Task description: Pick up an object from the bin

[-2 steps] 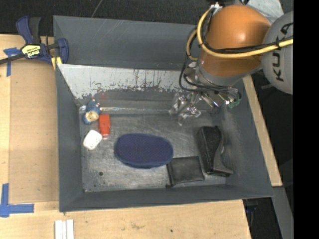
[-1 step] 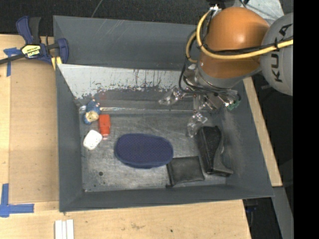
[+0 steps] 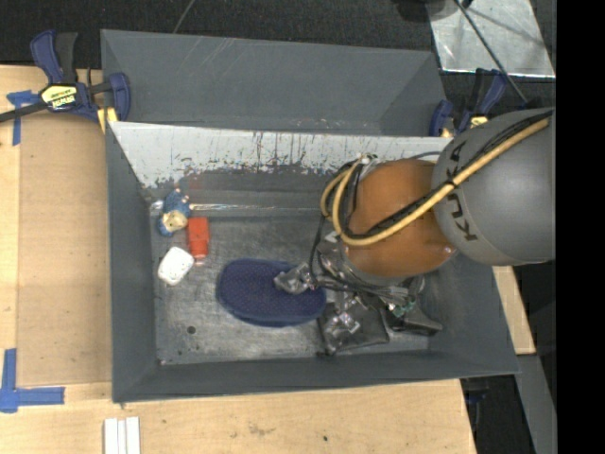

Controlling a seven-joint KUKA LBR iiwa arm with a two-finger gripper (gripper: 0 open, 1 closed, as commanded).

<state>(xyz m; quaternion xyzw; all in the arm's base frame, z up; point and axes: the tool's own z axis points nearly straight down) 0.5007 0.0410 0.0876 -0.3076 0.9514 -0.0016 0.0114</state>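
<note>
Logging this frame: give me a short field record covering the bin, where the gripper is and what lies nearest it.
container: grey metal bin
gripper: gripper low in the bin's front right part, at the right end of the blue pad
nearest thing: dark blue oval pad, flat on the bin floor, front centre
pad state: lying on the floor, not lifted
other things: orange block, white lump and small blue and yellow figure, grouped at the left, apart from the gripper

matt knitted dark blue cloth disc [image 3: 265, 293] on scuffed grey metal bin [image 3: 132, 253].
</note>
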